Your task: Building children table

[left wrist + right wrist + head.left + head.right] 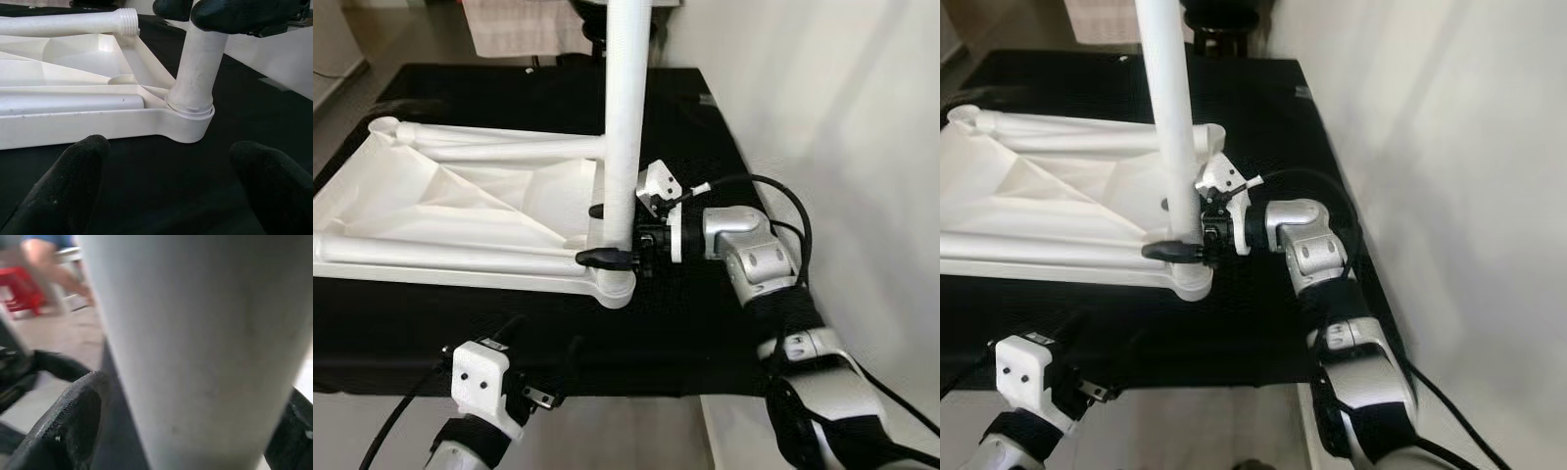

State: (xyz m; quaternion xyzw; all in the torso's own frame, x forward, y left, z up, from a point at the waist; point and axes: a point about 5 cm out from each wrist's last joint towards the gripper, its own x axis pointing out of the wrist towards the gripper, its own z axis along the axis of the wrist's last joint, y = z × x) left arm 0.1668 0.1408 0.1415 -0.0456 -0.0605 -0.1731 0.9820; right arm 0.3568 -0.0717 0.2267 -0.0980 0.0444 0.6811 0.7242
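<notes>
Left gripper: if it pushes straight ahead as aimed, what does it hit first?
Probably the near edge of the white tabletop, around the corner socket where the upright leg stands; depth is unclear.

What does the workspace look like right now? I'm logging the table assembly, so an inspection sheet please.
Surface: black-covered work surface, bare along the near edge.
Job's things: white plastic tabletop lying upside down; one white leg standing upright in the near right corner socket; loose legs lying inside the tabletop, one showing a threaded end.
Clutter: nothing seen.
End effectors: right end effector open around the upright leg just above the socket; left end effector open, low at the near edge, aimed at the socket.
Cables: black cable looping over the right arm; another by the left wrist.
Surroundings: pale wall on the right.
</notes>
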